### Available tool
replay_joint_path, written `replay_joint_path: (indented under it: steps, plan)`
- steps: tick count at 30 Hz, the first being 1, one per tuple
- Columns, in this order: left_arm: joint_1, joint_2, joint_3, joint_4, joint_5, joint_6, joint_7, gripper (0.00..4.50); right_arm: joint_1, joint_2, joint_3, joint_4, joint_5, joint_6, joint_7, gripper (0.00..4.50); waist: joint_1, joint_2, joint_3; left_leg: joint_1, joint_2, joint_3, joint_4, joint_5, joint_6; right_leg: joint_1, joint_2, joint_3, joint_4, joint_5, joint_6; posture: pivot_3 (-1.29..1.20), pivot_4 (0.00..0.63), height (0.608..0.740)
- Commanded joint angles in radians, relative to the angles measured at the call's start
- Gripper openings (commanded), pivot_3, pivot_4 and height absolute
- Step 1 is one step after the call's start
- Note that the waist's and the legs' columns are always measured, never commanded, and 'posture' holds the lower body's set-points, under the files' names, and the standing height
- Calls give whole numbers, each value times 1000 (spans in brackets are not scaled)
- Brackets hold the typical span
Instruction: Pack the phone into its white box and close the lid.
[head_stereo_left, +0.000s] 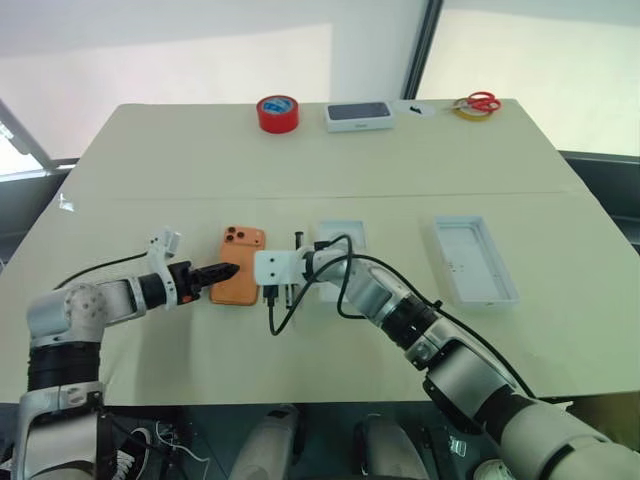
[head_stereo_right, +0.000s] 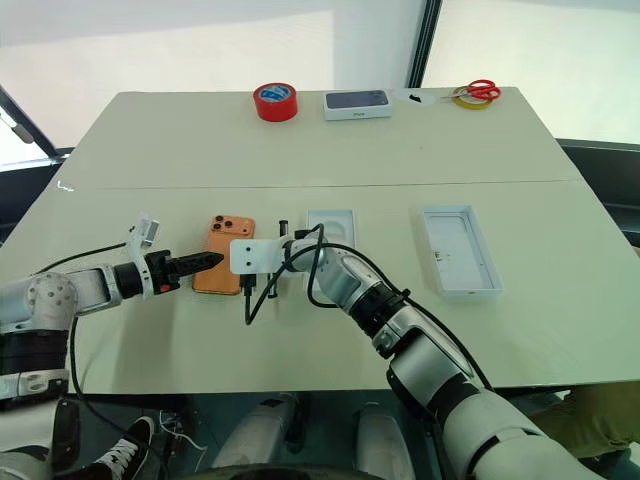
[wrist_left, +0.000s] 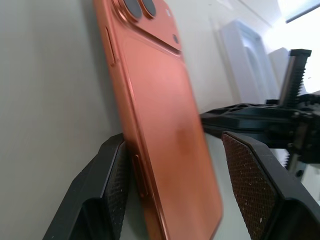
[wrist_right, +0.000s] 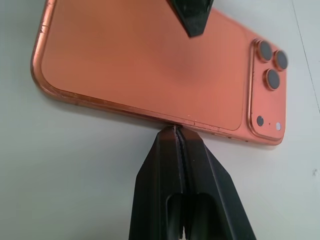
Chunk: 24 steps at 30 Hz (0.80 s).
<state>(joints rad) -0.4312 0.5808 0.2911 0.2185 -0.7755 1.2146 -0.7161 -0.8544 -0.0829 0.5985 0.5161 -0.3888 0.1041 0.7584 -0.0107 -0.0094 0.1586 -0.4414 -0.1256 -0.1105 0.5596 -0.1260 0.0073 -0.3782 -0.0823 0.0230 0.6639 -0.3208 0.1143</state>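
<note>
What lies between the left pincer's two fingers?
The orange phone, back up on the table, lies between the left pincer's fingers, in the left wrist view.

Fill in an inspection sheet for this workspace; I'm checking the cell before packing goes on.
Surface: beige table, seam across it.
Job's things: phone flat, lenses up; lid open side up, off to the right.
Clutter: white insert, red tape, dark-topped box, scissors.
Grippers: left pincer open, astride the phone's edge; right pincer shut, tips at the opposite edge.
Cables: black cable looped on the right arm.
Surroundings: bright windows behind.
</note>
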Motion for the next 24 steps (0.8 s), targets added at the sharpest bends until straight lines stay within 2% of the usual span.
replay_joint_path:
  steps: [1, 4, 6, 7, 11, 14, 16, 18, 19, 21, 24]
  plan:
    - [4, -25, -36, 5, -2, 41, 4, 2931, -13, 1, -12, -15, 0, 2, 3, 42, -1, 0, 0, 0, 0, 0, 0, 0, 0, 0, 0, 0, 0, 0, 0, 0, 150, 740]
    - [1, -25, -2, 37, 3, 32, 13, 2931, -5, -5, -9, -23, -5, -4, 1, 42, -2, 0, 0, 0, 0, 0, 0, 0, 0, 0, 0, 0, 0, 0, 0, 0, 150, 740]
    - [-5, -27, 32, 74, -9, 50, 20, 2418, -4, -4, -13, -26, -3, -2, -2, 0, -3, 0, 0, 0, 0, 0, 0, 0, 0, 0, 0, 0, 0, 0, 0, 0, 150, 740]
    - [-4, -27, 40, 76, -16, 55, 13, 2118, -4, -3, -16, -27, 1, 0, -2, 0, -5, 0, 0, 0, 0, 0, 0, 0, 0, 0, 0, 0, 0, 0, 0, 0, 150, 740]
    - [-4, -42, 72, 86, -28, 59, 28, 173, -3, -9, -26, -34, 12, -28, -7, 0, -5, -1, 0, 0, 0, -1, 0, 0, 0, 0, 0, 0, 0, 0, 0, 0, 150, 740]
    - [2, -51, 97, 86, -47, 64, 26, 81, 6, -14, -56, -52, 39, -35, -11, 0, -9, -1, 0, 0, 1, -1, 0, 0, -1, 0, 0, 0, 0, 0, 0, 0, 150, 740]
    - [4, -61, 137, 71, -93, 97, 16, 81, 19, -22, -123, -103, 115, -32, 13, 0, -9, -1, 0, 0, 1, -1, 0, 0, -1, 0, 0, 0, 0, 0, 0, 0, 150, 740]
    - [5, -72, 177, 51, -134, 124, 21, 81, 43, -38, -217, -199, 266, 47, 116, 0, -7, -2, 1, -1, 1, -1, 0, 0, -1, -1, 0, 0, 0, 0, 0, 0, 150, 740]
    - [8, -82, 198, 40, -146, 122, 34, 0, 62, -64, -259, -261, 345, 86, 181, 525, -7, -2, 1, -2, 1, -1, 0, 0, -1, -2, 0, 0, 0, 0, 0, 0, 150, 740]
    - [3, -107, 251, 38, -175, 130, 70, 0, 101, -126, -290, -362, 427, 120, 277, 1183, -1, -3, 1, -2, 1, -1, 0, 0, 0, -2, 0, 0, -1, 0, 0, 0, 150, 740]
    - [-11, -161, 323, 20, -228, 146, 140, 0, 183, -262, -290, -490, 455, 107, 366, 2847, 1, -4, 0, -2, 1, -1, 1, 0, 0, -1, 0, -1, -1, 0, 0, 0, 150, 740]
